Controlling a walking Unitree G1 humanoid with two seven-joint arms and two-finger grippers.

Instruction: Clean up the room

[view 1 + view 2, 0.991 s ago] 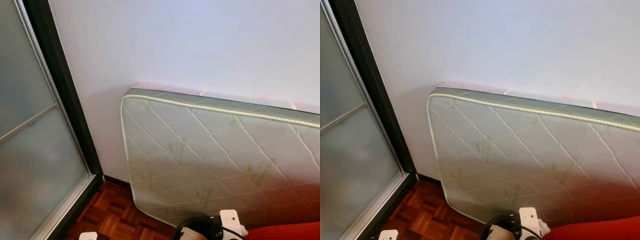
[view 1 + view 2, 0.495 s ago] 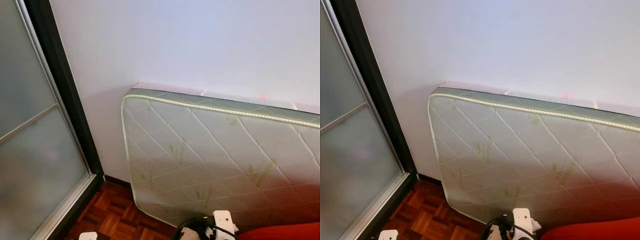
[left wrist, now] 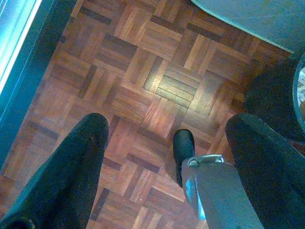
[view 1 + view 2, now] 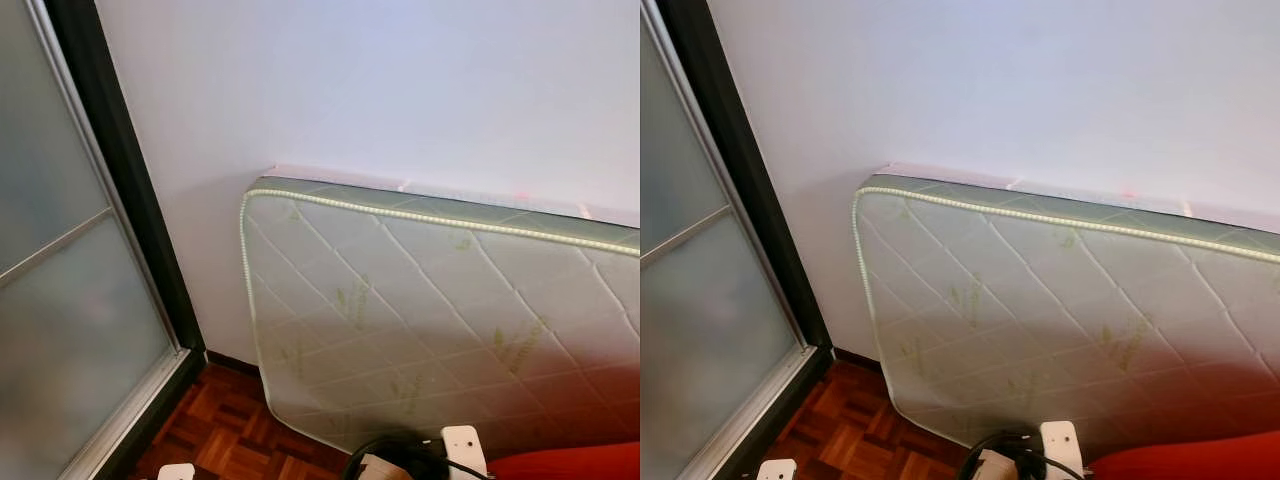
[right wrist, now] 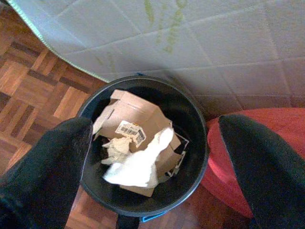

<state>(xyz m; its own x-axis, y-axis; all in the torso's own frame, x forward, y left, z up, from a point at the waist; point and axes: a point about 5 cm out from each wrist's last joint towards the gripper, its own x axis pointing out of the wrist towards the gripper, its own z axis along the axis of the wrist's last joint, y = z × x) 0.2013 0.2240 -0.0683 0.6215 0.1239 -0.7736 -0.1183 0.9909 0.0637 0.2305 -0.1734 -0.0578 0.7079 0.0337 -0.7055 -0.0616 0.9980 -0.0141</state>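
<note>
My right gripper [image 5: 155, 123] hangs open above a black round bin [image 5: 196, 143] that stands on the parquet against the mattress. Inside the bin lie a flattened cardboard box [image 5: 136, 119], some crumpled brown paper [image 5: 114, 148] and a white tissue [image 5: 138, 167]. Nothing is between the right fingers [image 5: 52, 157]. My left gripper [image 3: 169, 119] is open too, pointing down at bare parquet [image 3: 143, 71], with my grey leg and black foot [image 3: 183, 145] showing between its fingers [image 3: 81, 157].
A quilted white mattress [image 4: 430, 310] with green trim leans on its side against the pale wall [image 4: 400, 80]. A frosted sliding door [image 4: 70, 320] in a dark frame closes off the left. A red cushion-like thing [image 5: 228, 186] sits beside the bin.
The white arm part at the lower edge of the eye views shifted a little left, then back right. The white tissue that showed beside it is gone from there and now lies in the bin. Everything else stands as before.
</note>
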